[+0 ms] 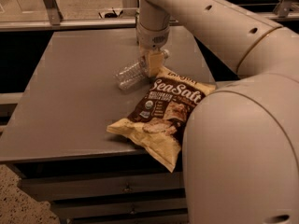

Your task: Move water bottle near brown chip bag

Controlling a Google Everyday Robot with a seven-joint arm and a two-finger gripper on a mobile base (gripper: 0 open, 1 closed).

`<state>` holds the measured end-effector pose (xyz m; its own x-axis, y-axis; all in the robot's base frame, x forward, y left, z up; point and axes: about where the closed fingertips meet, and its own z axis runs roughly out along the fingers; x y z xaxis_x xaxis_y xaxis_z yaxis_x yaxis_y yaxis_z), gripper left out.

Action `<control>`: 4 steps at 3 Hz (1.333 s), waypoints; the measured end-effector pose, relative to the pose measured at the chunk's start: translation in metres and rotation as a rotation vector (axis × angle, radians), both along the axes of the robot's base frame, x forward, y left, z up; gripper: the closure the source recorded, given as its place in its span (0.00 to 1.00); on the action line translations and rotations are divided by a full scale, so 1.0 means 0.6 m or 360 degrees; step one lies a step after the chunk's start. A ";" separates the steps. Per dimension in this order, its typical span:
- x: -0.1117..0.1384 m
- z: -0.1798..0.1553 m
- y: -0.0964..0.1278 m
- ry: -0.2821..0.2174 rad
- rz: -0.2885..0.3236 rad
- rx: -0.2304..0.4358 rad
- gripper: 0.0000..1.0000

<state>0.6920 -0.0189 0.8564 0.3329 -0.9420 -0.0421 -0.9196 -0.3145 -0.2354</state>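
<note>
Gripper [152,65] closed across water bottle [129,75] - bottle sideways, low over table [70,87], just beside brown chip bag [163,111] top edge - grip likely kept until set-down.

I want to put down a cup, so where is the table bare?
The left half of the table is bare, left of the water bottle and brown chip bag. Crowded at centre-right: the gripper grips the bottle by the bag's top.

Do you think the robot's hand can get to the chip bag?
Probably yes: the hand, gripping the water bottle, hangs right at the top edge of the brown chip bag, with nothing between them.
</note>
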 end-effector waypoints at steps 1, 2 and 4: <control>-0.021 -0.009 0.008 0.0022 0.0198 -0.0138 1.00; -0.037 -0.005 0.008 0.0030 0.0406 -0.0300 1.00; -0.055 0.007 0.007 -0.0020 0.0581 -0.0448 1.00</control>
